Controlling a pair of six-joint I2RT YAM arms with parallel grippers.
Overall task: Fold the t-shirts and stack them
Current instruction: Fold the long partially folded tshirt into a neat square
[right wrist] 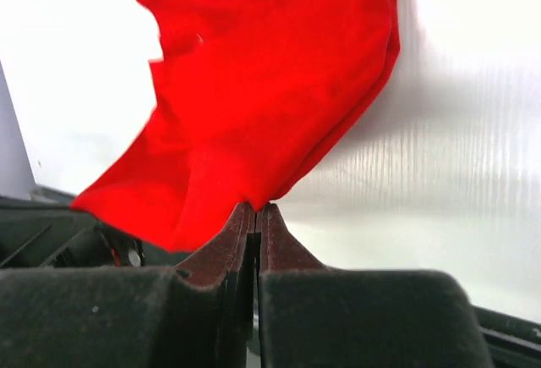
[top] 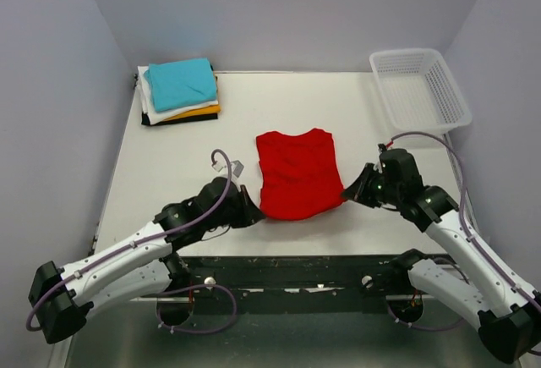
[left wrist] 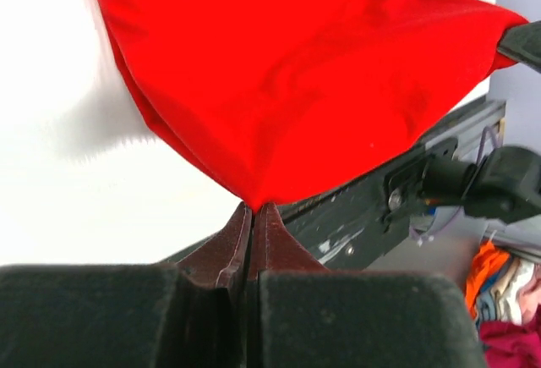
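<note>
The red t-shirt lies partly folded on the white table, collar end far. My left gripper is shut on its near left corner; in the left wrist view the red cloth hangs from my closed gripper. My right gripper is shut on its near right corner; in the right wrist view the red cloth rises from my pinched gripper. A stack of folded t-shirts, teal on top over white, orange and black, sits at the far left.
A white plastic lattice basket stands at the far right corner. The table's dark front edge runs just below both grippers. Grey walls close in on the left, right and back.
</note>
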